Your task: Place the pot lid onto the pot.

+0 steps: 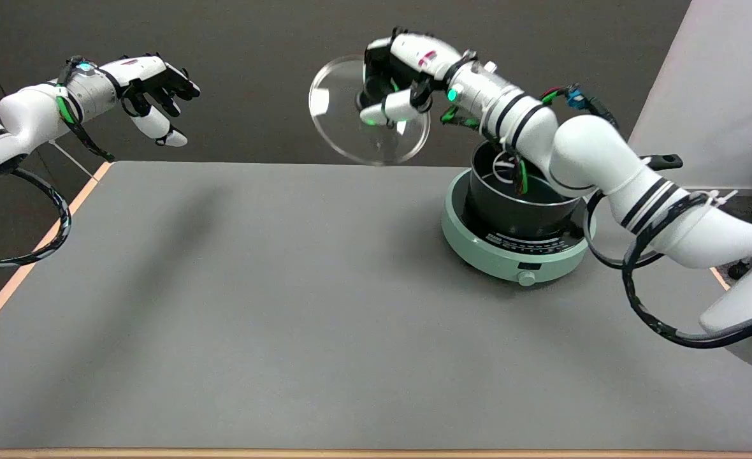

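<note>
A round clear glass pot lid (345,121) hangs tilted in the air above the table's far edge, left of the pot. My right hand (398,80) grips it at its middle, fingers curled around what seems to be the knob, which is hidden. The dark pot (516,204) stands open on a pale green round cooker (510,252) at the right back of the table. Its black handle (663,161) sticks out to the right behind my forearm. The lid is up and to the left of the pot's mouth, well apart from it.
The grey table (287,306) has an orange-edged left side and a wooden front edge. My idle left hand (153,89) hangs in the air at the upper left. A white wall panel (720,83) stands at the right back. Black cables loop around my right forearm.
</note>
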You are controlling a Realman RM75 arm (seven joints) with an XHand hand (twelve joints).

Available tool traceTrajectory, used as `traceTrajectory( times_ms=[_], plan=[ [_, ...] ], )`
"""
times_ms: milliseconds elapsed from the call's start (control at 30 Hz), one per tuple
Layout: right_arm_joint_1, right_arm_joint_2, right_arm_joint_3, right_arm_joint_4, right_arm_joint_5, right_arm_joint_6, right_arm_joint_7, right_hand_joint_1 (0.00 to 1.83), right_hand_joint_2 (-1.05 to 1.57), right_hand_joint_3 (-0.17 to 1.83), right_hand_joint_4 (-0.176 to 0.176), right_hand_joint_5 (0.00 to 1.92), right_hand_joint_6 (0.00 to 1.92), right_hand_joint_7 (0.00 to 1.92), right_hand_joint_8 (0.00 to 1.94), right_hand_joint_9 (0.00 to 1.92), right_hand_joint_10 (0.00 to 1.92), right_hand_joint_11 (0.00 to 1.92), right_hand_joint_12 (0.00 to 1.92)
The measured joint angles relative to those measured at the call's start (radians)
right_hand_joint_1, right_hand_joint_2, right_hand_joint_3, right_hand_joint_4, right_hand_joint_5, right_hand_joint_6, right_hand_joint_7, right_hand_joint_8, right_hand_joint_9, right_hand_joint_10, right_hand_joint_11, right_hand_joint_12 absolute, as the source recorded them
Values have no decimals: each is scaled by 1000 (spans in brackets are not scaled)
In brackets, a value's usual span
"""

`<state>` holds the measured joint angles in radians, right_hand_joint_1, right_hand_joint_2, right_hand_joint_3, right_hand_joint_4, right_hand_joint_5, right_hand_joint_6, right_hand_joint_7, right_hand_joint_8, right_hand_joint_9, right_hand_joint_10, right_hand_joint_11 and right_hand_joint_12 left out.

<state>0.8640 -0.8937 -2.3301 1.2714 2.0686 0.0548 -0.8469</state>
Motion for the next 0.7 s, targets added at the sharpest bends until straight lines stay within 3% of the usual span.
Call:
traceTrajectory(
  times_ms=[300,700],
  plan=[
    [-47,51,83,118,-3,90,0,1147,1113,457,-138,502,1614,762,1665,727,1921,538,1921],
    [-233,115,267,299,-63,247,6,1148,1143,402,-147,488,1610,753,1667,715,1921,496,1921]
  ],
)
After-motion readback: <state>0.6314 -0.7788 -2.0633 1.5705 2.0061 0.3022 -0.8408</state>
